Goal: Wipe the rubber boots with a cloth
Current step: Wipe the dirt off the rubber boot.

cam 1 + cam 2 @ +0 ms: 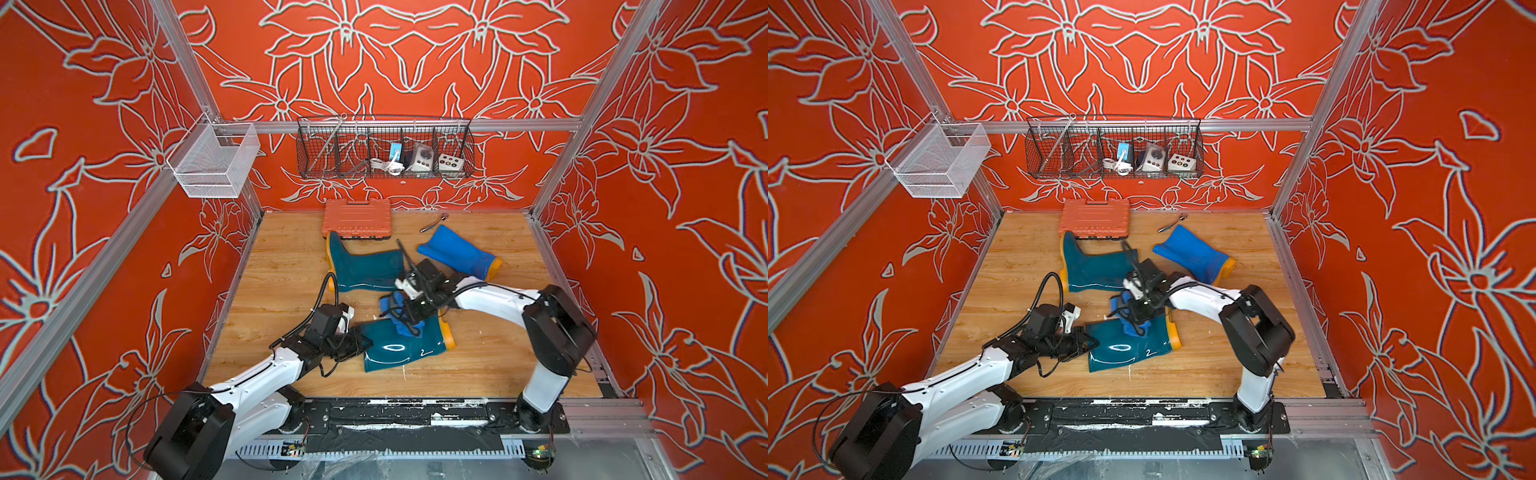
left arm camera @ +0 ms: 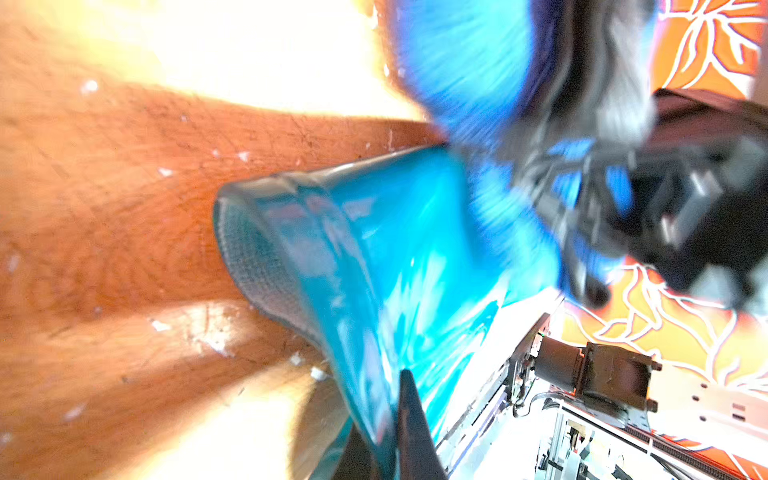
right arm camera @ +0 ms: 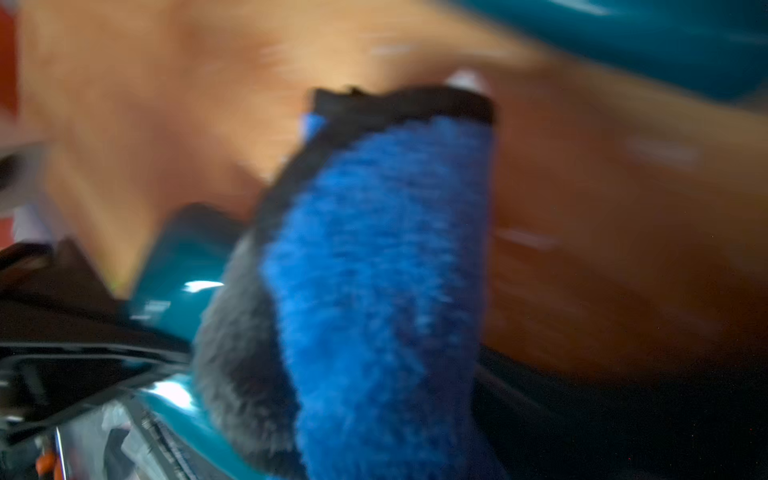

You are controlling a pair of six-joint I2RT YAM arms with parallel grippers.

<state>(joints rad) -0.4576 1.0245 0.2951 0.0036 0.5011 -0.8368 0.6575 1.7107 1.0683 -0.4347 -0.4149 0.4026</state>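
In both top views, three rubber boots lie on their sides on the wooden table (image 1: 282, 291). The far teal boot (image 1: 365, 266) is just in front of the orange case (image 1: 357, 220), and the bright blue boot (image 1: 457, 253) lies to the right of it. The near teal boot (image 1: 403, 345) lies closest to the arm bases. The left gripper (image 1: 361, 343) is closed on the open top edge of this boot. The right gripper (image 1: 411, 318) is clamped on the cloth (image 1: 392, 303) and moves it over the far edge of the same boot.

In the left wrist view, the rim of the near teal boot (image 2: 374, 249) passes between the dark fingers (image 2: 411, 415) of the left gripper (image 2: 386, 449). The cloth (image 2: 469, 62) and the right gripper (image 2: 582, 187) are blurred.

In the right wrist view, the cloth (image 3: 374, 270), blue with a black edge, fills the middle and hides the fingers. It hangs over the near teal boot (image 3: 183, 257).
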